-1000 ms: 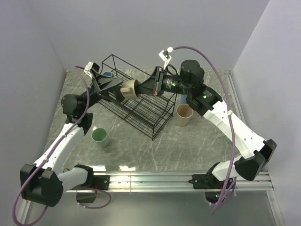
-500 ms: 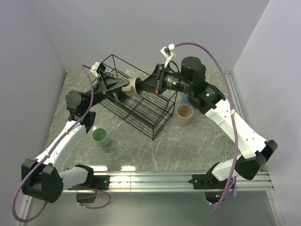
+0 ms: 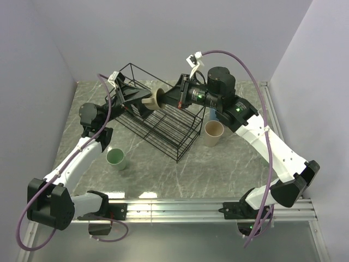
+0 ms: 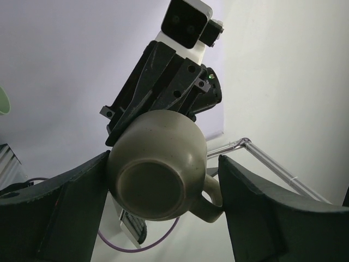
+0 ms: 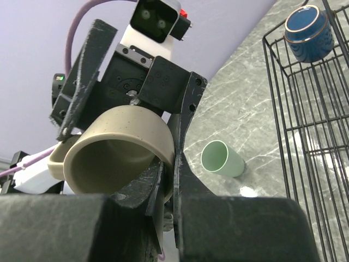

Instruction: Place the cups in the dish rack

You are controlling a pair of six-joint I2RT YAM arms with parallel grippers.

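Right tool (image 5: 169, 164): mine, pinched shut on rim wall of tan handled mug (image 3: 154, 100); mug held on its side in air above dish rack (image 3: 163, 125). Left tool (image 4: 163, 164): mine, jaws spread wide, one each side of mug body; firm contact not discernible. Navy mug (image 5: 309, 34) in rack. Pale-green tumbler (image 3: 116, 159), beige tumbler (image 3: 213, 133) upright on desk (image 3: 229, 164).

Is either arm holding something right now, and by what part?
The right gripper pinches the tan mug by its rim, one finger inside the mouth. The left gripper straddles the mug's body with jaws open, not clamped.
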